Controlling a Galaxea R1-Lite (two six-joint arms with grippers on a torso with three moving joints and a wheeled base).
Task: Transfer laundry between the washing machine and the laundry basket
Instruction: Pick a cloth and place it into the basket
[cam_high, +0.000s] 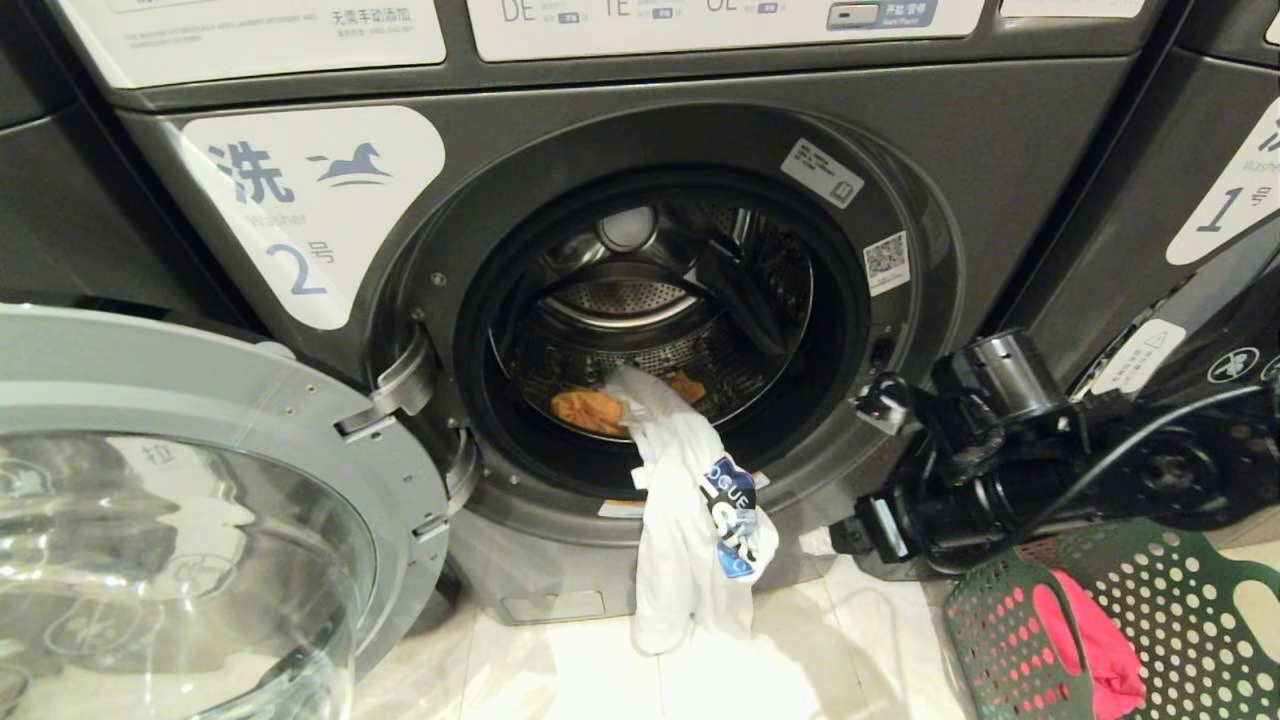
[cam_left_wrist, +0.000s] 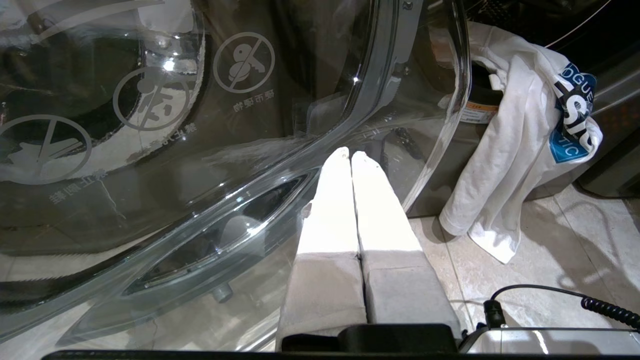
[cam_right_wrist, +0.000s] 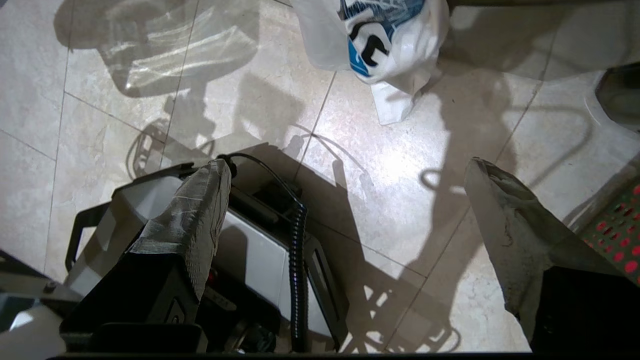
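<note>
1. The door (cam_high: 190, 500) at 8 o'clock in the head view runs off the left and bottom edges.
2. The basket (cam_high: 1130, 620) at 4 o'clock is cut by the bottom and right edges; the pink cloth (cam_high: 1095, 640) in it shows only in part.
3. The orange cloth (cam_high: 590, 408) in the drum is half hidden behind the white shirt (cam_high: 690, 520).
4. The shirt's print is folded, so its wording cannot be read whole.
5. In the right wrist view the shirt at 12 o'clock is cut by the top edge.

we note a pale glossy tiled floor (cam_right_wrist: 380, 165) with hard shadows, and dark grey neighbouring machines (cam_high: 1150, 180) flanking ours.
</note>
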